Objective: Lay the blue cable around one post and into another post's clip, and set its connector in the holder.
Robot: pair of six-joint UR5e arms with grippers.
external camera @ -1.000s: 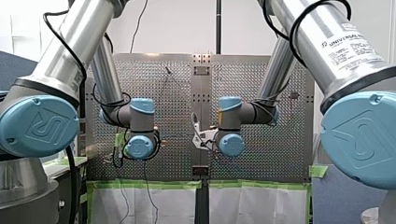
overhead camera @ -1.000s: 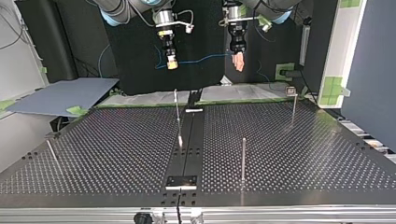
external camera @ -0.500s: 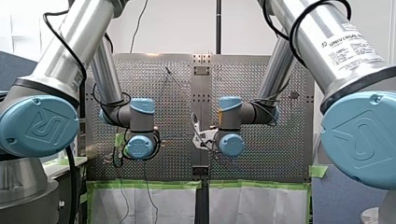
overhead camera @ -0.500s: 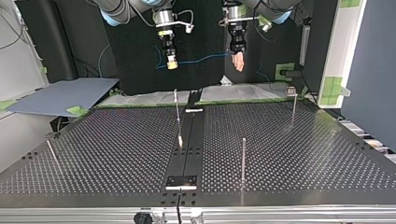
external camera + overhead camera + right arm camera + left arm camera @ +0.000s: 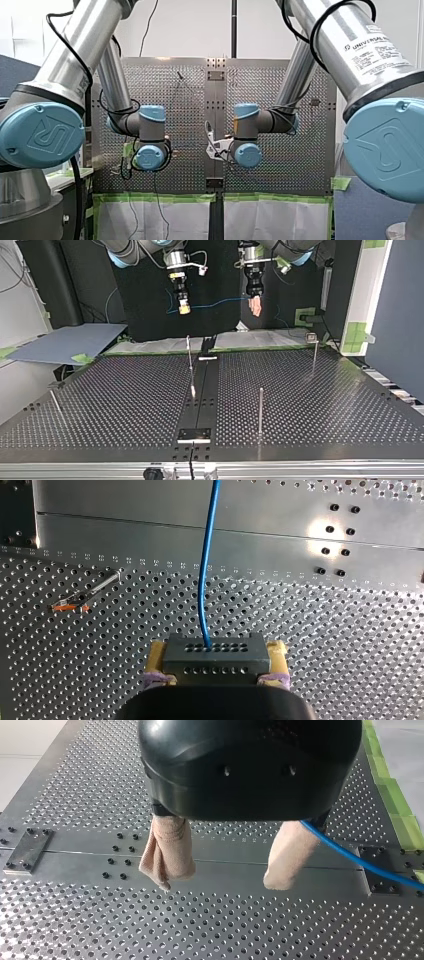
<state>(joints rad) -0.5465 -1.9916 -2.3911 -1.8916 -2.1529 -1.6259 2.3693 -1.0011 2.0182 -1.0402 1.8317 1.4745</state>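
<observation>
Hanging above the perforated table (image 5: 325,405), 2 grippers share 1 blue cable (image 5: 215,304), which is strung between them in the top view. My right gripper (image 5: 216,652) clamps 1 dark grey connector (image 5: 215,662) between its 2 yellow pads (image 5: 158,652). The cable leaves the connector's face and runs ahead over the table. My left gripper (image 5: 221,884) has its 2 beige-padded fingers (image 5: 167,855) spread wide with nothing between them. The cable passes along the outer side of 1 finger; whether it touches that finger cannot be told, because the gripper's black body hides the cable's upper end.

The top view shows 4 thin metal posts (image 5: 260,407) on the table: 1 leaning at the view's left, 1 beside the centre strip, 1 to the right of the strip, and 1 at the far right with a small block (image 5: 311,336) on top. The cable hangs clear of all 4. The right wrist view shows only 1 of them, an orange-marked post (image 5: 82,600), off to the side of the cable.

In the front view, my left arm (image 5: 150,150) and my right arm (image 5: 247,150) hide both grippers behind their blue-capped wrists.
</observation>
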